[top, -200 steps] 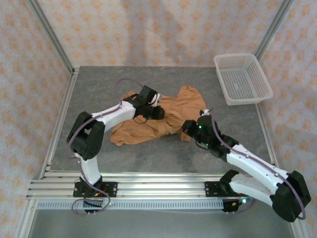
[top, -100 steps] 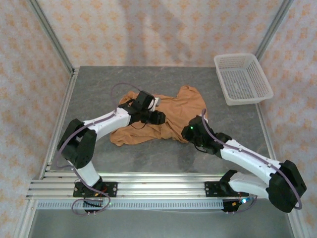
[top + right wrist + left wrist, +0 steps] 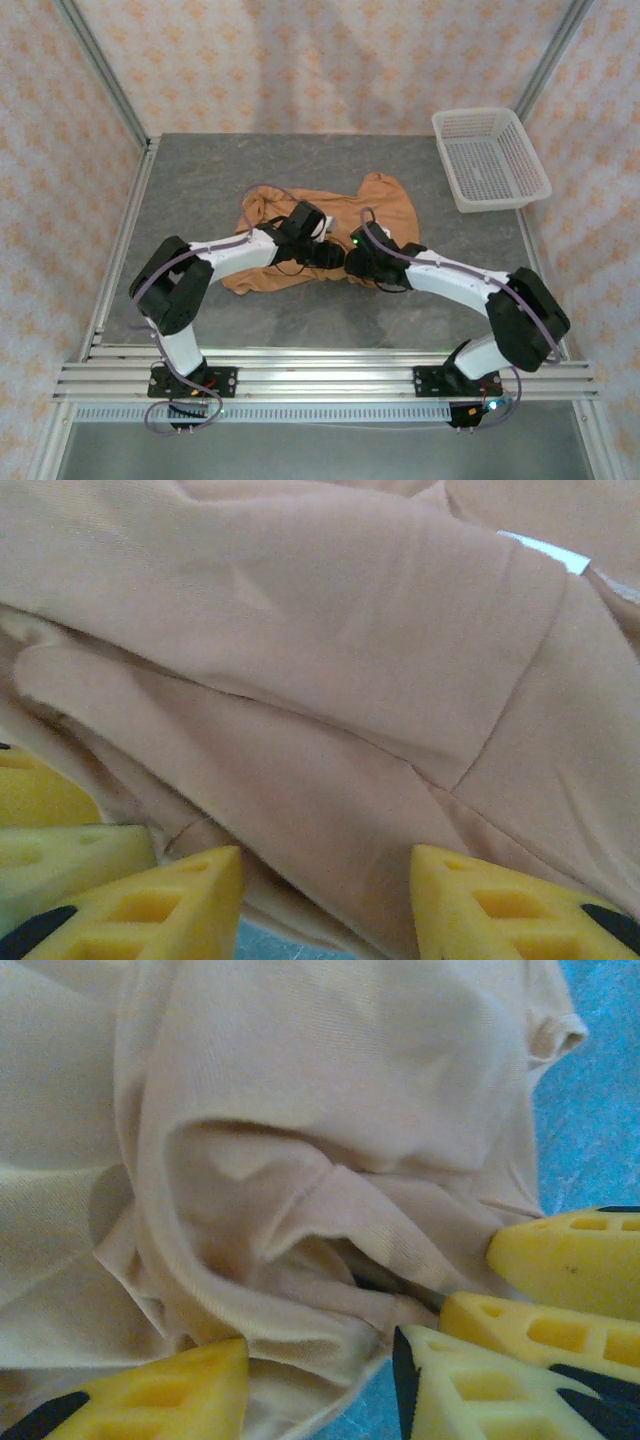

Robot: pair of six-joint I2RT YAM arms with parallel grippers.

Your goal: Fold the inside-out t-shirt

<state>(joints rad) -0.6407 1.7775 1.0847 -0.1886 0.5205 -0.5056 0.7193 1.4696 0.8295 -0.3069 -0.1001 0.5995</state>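
The inside-out t-shirt (image 3: 370, 215) lies crumpled, orange-tan, in the middle of the table. Both grippers meet at its near edge. My left gripper (image 3: 332, 256) comes in from the left and my right gripper (image 3: 356, 262) from the right, almost touching. In the left wrist view my left gripper (image 3: 320, 1390) is open, its yellow fingers (image 3: 150, 1400) astride a loose fold of the shirt (image 3: 300, 1160), with the right gripper's fingers (image 3: 570, 1260) close by. In the right wrist view my right gripper (image 3: 325, 905) stands open over the shirt's hem (image 3: 330, 780). A white label (image 3: 545, 550) shows at the far edge.
A white mesh basket (image 3: 490, 158) stands at the back right of the grey table (image 3: 200, 180). Patterned walls and metal posts close in three sides. The aluminium rail (image 3: 320, 378) with both arm bases runs along the near edge.
My right arm has swung left along the shirt's near edge to meet the left gripper, and its jaws have opened. The left gripper has shifted slightly right and nearer.
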